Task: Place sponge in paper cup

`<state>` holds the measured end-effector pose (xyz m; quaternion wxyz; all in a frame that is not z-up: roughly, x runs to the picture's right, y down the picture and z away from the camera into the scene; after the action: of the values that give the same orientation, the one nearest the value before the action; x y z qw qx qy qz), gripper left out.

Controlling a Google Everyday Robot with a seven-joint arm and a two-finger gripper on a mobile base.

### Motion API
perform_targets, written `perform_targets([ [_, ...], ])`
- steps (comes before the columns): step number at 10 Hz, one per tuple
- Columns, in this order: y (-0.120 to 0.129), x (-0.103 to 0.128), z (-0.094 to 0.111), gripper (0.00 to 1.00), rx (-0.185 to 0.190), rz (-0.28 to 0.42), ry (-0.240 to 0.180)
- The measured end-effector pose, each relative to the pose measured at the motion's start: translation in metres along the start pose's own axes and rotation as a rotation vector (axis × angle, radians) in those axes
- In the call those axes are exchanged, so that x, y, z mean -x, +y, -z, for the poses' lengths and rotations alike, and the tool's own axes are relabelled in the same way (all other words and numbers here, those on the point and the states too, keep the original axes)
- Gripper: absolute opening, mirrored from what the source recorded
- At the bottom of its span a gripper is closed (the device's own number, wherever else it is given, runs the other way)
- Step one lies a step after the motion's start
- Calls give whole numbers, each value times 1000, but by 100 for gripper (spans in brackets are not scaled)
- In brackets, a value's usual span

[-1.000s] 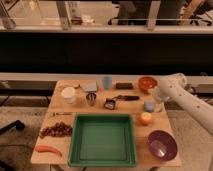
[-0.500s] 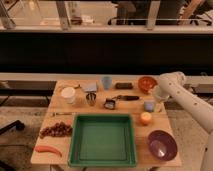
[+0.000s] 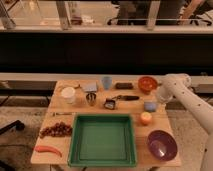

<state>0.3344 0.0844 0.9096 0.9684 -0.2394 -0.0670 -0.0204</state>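
The sponge (image 3: pixel 150 106), a small light-blue block, lies on the wooden table (image 3: pixel 60 115) at the right, just above the orange fruit (image 3: pixel 145 118). The paper cup (image 3: pixel 68 95), short, wide and white, stands far off at the table's left. My gripper (image 3: pixel 157 98) hangs at the end of the white arm, close above the sponge's upper right, between it and the orange bowl (image 3: pixel 147 83). The sponge rests on the table and is not lifted.
A green tray (image 3: pixel 104 159) fills the front middle. A purple bowl (image 3: pixel 161 144) is at the front right. A grey-blue pad (image 3: pixel 91 87), a blue tumbler (image 3: pixel 106 82), a brown block (image 3: pixel 124 85), a metal cup (image 3: pixel 91 98) and dark tools (image 3: pixel 111 104) lie between sponge and cup. Grapes (image 3: pixel 56 130) and a red chili (image 3: pixel 47 149) lie at the left.
The arm's elbow has drawn in to the left and the gripper has settled slightly lower beside the sponge. Nothing on the table has moved.
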Motion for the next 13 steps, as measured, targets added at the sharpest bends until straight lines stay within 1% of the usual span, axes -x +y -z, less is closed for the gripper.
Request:
perform_targets([
  [1,0,-3,-3,80,12,-13,-16],
  [4,-2,-16,-16,80,67,-109,-92],
  [6,-3,-14,-20,80,100,-139,-124],
  [7,-4,-14,-21,80,106,-146,-134],
  [8,-3,-15,-19,80,106,-148,-139],
  [10,3,-14,-8,80,81,-137,-146],
  [13,6,-15,-5,80,65,-133,-145],
])
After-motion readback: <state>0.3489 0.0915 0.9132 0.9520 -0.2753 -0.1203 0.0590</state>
